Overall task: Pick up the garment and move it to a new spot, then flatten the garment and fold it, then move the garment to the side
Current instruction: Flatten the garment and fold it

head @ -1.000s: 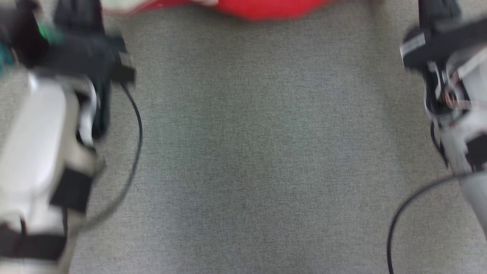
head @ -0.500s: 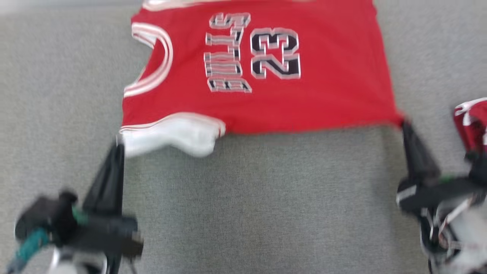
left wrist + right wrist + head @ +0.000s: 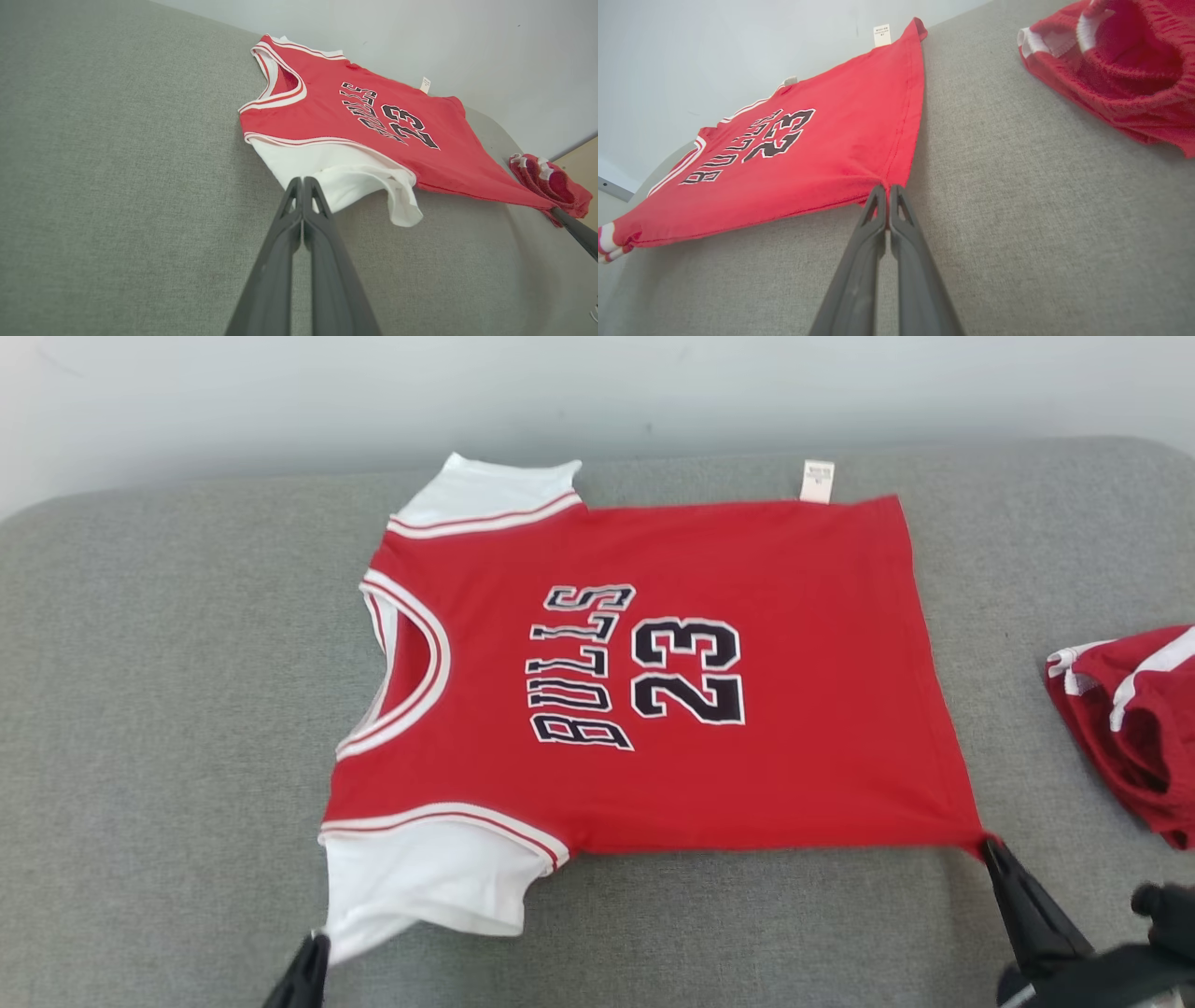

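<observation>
The garment (image 3: pixel 653 691) is a red jersey with white sleeves and "BULLS 23" on it, lying spread flat on the grey padded surface (image 3: pixel 168 709). Its neck points left and its hem right. My left gripper (image 3: pixel 316 941) is at the bottom edge, shut on the tip of the near white sleeve (image 3: pixel 420 887). In the left wrist view the left gripper (image 3: pixel 302 179) pinches that sleeve (image 3: pixel 345 177). My right gripper (image 3: pixel 988 845) is shut on the near hem corner. In the right wrist view the right gripper (image 3: pixel 887 188) bites the corner of the garment (image 3: pixel 808 154), which is pulled taut.
A second red piece of clothing (image 3: pixel 1130 728) with white trim lies crumpled at the right edge, close to my right arm; the wrist views show it too (image 3: pixel 546 184) (image 3: pixel 1120 70). A pale wall (image 3: pixel 560 392) rises behind the surface. Grey fabric lies bare left of the jersey.
The head camera has tilted up, so the whole jersey has come into view and the blur has gone. Both grippers stay shut on the sleeve and hem corner.
</observation>
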`<state>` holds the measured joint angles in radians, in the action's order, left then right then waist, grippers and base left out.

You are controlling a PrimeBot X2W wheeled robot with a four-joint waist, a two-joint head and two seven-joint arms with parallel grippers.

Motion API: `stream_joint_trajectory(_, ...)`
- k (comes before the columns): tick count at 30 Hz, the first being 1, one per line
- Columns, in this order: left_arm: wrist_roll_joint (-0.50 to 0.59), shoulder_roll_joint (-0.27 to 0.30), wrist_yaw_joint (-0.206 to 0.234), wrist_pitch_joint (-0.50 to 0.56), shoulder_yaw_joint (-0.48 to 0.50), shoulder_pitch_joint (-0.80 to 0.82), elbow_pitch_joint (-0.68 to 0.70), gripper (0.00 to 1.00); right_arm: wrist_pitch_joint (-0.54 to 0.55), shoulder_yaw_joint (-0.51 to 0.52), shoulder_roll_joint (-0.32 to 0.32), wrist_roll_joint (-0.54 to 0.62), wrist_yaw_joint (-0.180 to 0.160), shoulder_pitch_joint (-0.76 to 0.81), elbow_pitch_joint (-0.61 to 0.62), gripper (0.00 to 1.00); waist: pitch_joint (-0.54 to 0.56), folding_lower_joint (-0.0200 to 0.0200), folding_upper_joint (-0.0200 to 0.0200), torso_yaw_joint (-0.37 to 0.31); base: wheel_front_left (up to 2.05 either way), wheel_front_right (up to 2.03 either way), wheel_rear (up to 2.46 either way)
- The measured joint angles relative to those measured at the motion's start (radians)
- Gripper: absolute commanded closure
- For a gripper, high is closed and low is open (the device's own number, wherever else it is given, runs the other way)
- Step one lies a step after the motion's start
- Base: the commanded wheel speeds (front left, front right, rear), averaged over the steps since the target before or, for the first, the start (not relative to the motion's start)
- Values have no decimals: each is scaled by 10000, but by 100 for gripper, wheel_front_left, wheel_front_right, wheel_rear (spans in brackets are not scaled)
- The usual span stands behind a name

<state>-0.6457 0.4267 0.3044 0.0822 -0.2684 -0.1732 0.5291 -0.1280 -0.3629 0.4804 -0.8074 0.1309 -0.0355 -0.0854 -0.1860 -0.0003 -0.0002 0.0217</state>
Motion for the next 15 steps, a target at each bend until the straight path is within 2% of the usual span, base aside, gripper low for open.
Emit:
stream_joint_trajectory(9,-477,197,142,270,123,-1215,719,100,1739,1383,-374,918,0,1943,1183,100,301,1,1,213,0,0,0)
stream_joint_trajectory(15,-566,430,-61,311,211,-1196,1053,100,2801,2061,-851,1425,0,2322,2025,100,257,3,2,209,0,0,0)
